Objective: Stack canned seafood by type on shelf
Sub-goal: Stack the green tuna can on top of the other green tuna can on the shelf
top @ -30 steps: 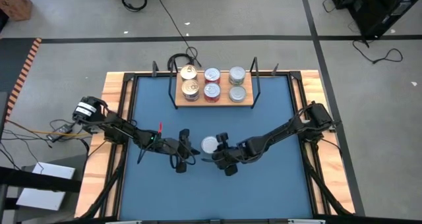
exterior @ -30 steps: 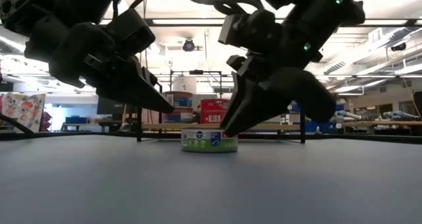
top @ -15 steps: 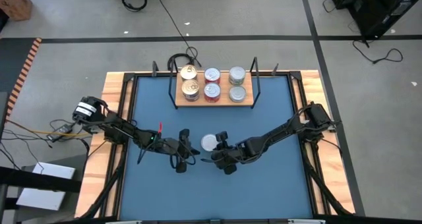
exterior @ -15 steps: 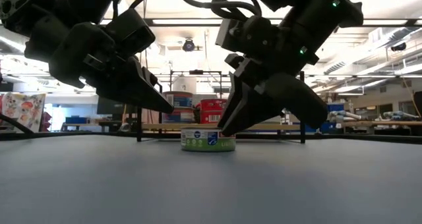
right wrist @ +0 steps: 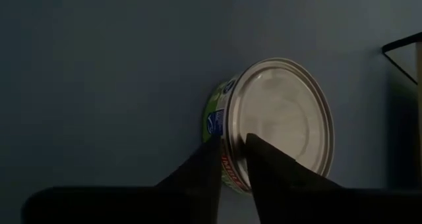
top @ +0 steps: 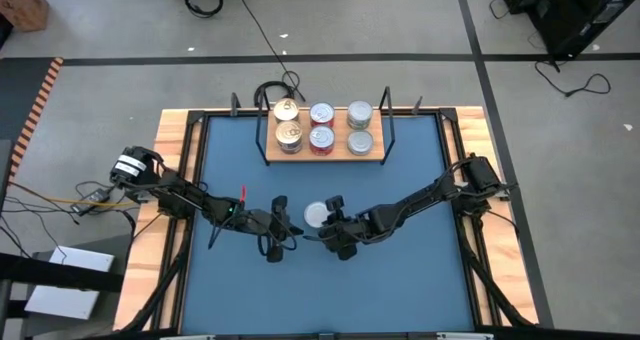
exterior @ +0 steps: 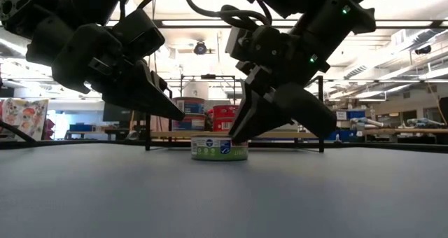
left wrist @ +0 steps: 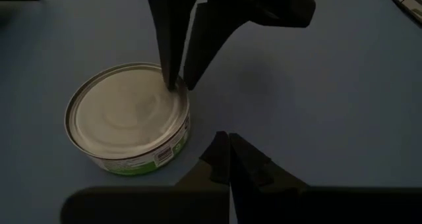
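A squat tin [top: 316,213] with a plain silver lid and a green side stands flat on the blue table, near its middle. My right gripper [top: 322,227] reaches it from the near right, its fingertips astride the tin's rim [right wrist: 231,148]. My left gripper [top: 295,230] hovers shut just left of the tin, above the table, touching nothing [left wrist: 227,141]. On the shelf [top: 340,158] at the far side stand several tins in three columns: gold-lidded on the left [top: 288,122], red-sided in the middle [top: 321,138], silver on the right [top: 360,140]. My right gripper has the tin's rim [right wrist: 229,135] on its near right side between its two fingers. One fingertip [right wrist: 264,165] rests on the lid just inside the rim; the other stands against the side wall. The fingers slant down from the table's right. The tin sits flat on the table.
The shelf's black wire uprights [exterior: 322,112] rise at both ends of its board. A wooden rim [top: 175,140] borders the blue table. Open blue surface lies near and to both sides of the tin.
My right gripper has shifted slightly toward the table's left and rolled a little, its fingertips staying at the tin's rim. The tin remains on the table.
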